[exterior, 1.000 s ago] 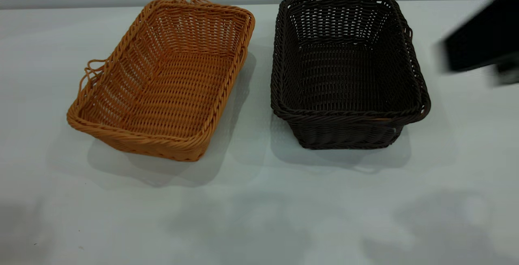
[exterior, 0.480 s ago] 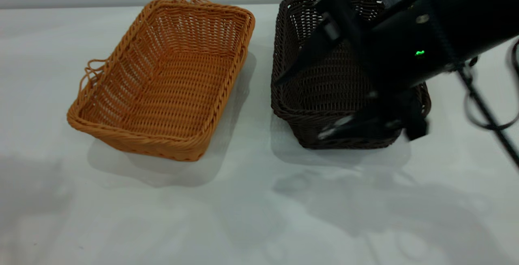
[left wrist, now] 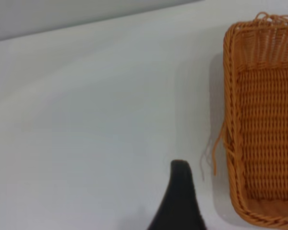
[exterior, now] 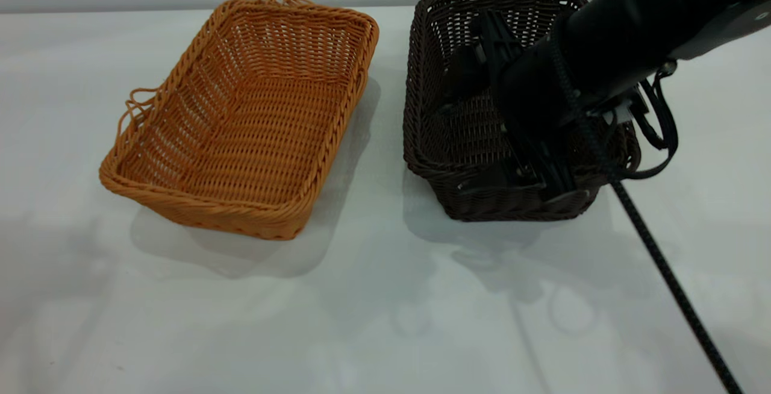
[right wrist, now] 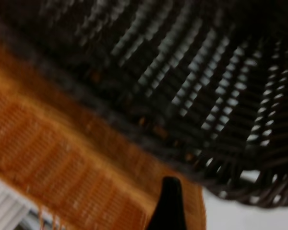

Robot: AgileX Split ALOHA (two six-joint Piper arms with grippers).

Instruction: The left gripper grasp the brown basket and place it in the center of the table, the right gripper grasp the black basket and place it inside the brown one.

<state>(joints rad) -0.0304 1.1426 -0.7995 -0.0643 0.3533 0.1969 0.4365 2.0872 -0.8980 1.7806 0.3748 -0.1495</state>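
Observation:
The brown basket (exterior: 241, 117) stands on the white table left of centre, empty and turned a little. It also shows in the left wrist view (left wrist: 266, 120). The black basket (exterior: 440, 56) stands to its right. My right gripper (exterior: 455, 147) is open and low over the black basket. One finger is inside and the other lies along the outside of the near wall, under the rim. The right wrist view shows the black weave (right wrist: 192, 72) close up, with the brown basket (right wrist: 62, 158) beyond. My left gripper (left wrist: 221, 215) is open over bare table beside the brown basket's outer side, apart from it.
The white table (exterior: 361, 309) runs wide in front of both baskets, with a gap between them. A loose strand loop (exterior: 135, 102) sticks out of the brown basket's left rim. The right arm's black cable (exterior: 668, 279) hangs across the table's right side.
My right arm has swung in from the right edge and come down over the black basket, with its open jaws now at the near wall. Neither basket has moved.

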